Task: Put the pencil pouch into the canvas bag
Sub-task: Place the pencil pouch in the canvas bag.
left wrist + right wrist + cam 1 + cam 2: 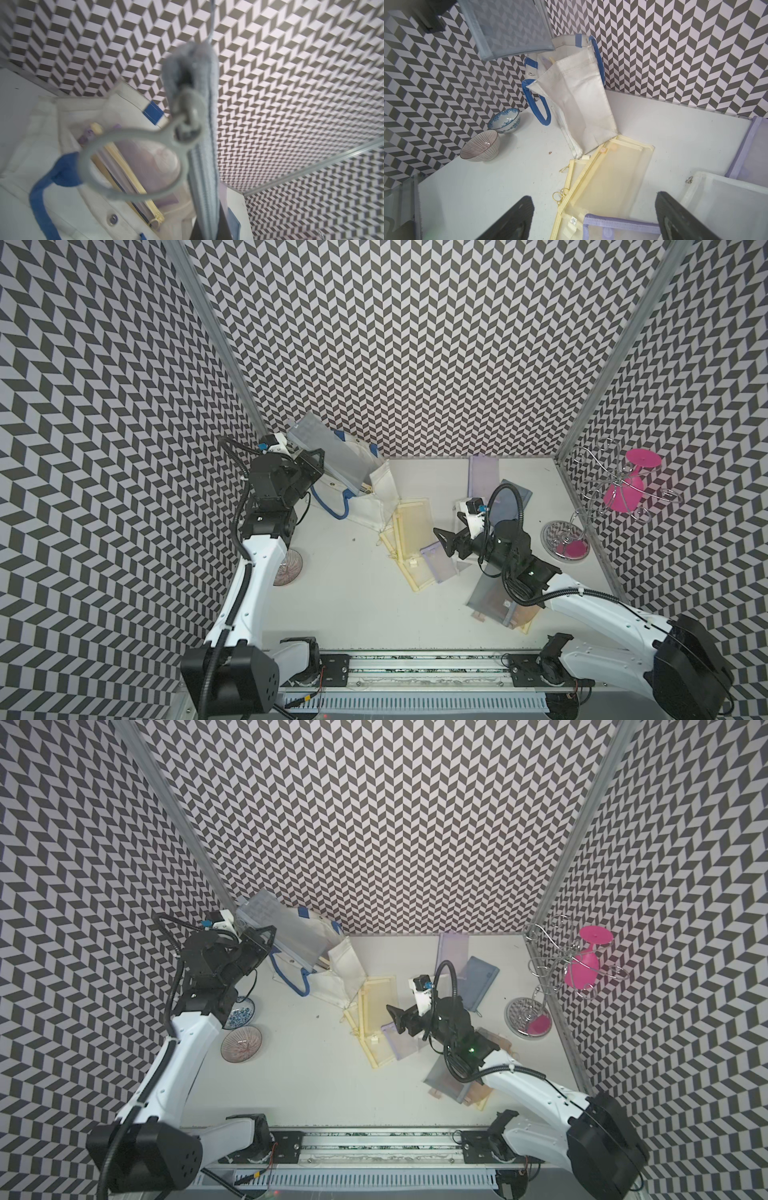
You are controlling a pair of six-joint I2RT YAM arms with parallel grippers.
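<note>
Pinched by the left gripper (309,466) over the canvas bag (370,508) at the table's (353,605) far left corner, the pencil pouch (328,456) is best lowered endwise; the right gripper (444,541) is spread wide

The canvas bag (577,104) is white and blue-handled, the pencil pouch (508,27) grey mesh, the yellow pouch (612,176) pale; the floral bowl (505,122) is blue-and-white, the striped bowl (480,149) reddish-lined.
</note>
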